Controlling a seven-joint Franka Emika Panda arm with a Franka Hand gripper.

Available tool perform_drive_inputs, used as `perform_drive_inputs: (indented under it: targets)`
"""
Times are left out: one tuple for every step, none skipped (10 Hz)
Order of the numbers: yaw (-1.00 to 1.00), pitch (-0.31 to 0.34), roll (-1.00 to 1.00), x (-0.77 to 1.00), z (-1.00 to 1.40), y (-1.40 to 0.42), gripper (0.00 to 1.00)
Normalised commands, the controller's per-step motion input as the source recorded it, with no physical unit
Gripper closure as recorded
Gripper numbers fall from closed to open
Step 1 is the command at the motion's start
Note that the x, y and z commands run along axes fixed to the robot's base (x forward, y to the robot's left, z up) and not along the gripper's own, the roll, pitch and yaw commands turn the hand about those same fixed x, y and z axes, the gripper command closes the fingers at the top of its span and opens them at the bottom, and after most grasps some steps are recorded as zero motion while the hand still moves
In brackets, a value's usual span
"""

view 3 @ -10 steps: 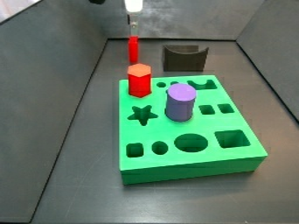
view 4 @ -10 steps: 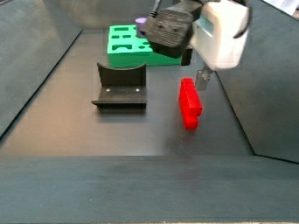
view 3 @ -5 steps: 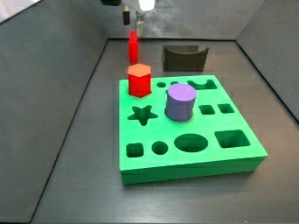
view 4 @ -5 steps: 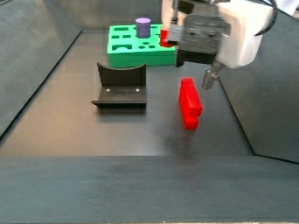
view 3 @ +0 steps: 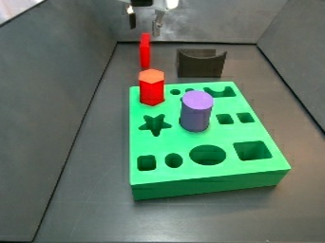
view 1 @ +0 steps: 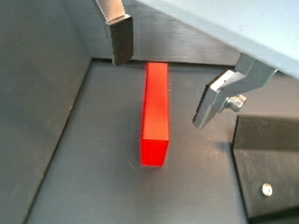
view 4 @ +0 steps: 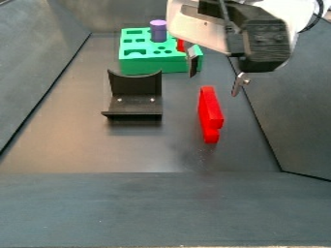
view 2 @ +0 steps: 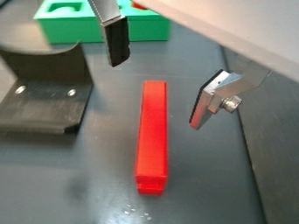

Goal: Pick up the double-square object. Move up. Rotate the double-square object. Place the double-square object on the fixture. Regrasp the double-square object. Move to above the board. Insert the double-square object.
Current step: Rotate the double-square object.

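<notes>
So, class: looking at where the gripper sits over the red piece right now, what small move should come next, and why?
Probably a further turn, to square the fingers to the piece. The gripper hangs open above the double-square object, one finger on each side of its far end, touching nothing. The piece stands on the floor, apart from the fixture. Lowering should then bring the pads level with it before closing.

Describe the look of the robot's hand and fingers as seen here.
The hand, above the double-square object, has a white housing with a black block on its side. In both wrist views its two fingers are flat silver plates with dark pads; a bolt shows on one finger's silver bracket. A dark cable is visible by the housing, but no markings are.
</notes>
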Motion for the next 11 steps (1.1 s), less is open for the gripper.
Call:
perform_drive_inputs:
  targets:
    - [1.00, -0.013, 0.01, 0.03, -0.04, 0.01, 0.00]
    - [1.00, -0.015, 0.02, 0.03, -0.04, 0.01, 0.00]
    - [1.00, -0.016, 0.02, 0.03, -0.04, 0.01, 0.00]
    - [1.00, -0.020, 0.02, 0.03, -0.04, 0.01, 0.00]
    - [1.00, -0.021, 0.02, 0.03, -0.04, 0.01, 0.00]
    - [1.00, -0.029, 0.03, 0.03, -0.04, 0.01, 0.00]
    - [0.97, -0.035, 0.04, 0.03, -0.04, 0.01, 0.00]
    - [0.71, -0.035, 0.04, 0.03, -0.04, 0.00, 0.00]
    - [0.42, -0.035, 0.04, 0.03, -0.04, 0.00, 0.00]
    - [0.27, -0.034, 0.04, 0.03, -0.04, 0.00, 0.00]
    - [0.00, 0.000, 0.00, 0.00, -1.00, 0.00, 0.00]
